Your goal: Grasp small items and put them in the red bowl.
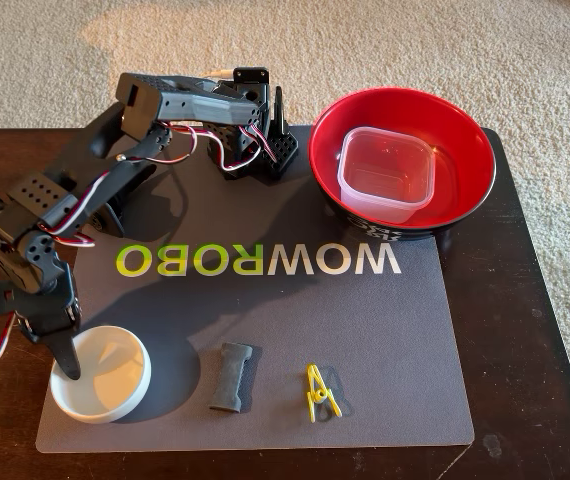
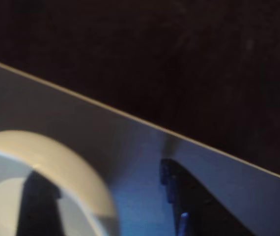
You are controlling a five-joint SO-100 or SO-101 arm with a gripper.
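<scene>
In the fixed view the gripper [image 1: 65, 365] stood lower left with one finger inside the small white round dish [image 1: 101, 374]; the clear square plastic container [image 1: 386, 173] lay in the red bowl [image 1: 402, 160] upper right; in the wrist view its fingers straddled the dish wall [image 2: 66, 169], jaws apart, nothing held

A dark brown wooden table [image 1: 535, 330] fills most of the fixed view, set on pale beige carpet [image 1: 365, 40] seen across the top and right edges. A grey mat [image 1: 365, 350] printed "WOWROBO" covers the table's centre under light from one side that casts clear shadows.
</scene>
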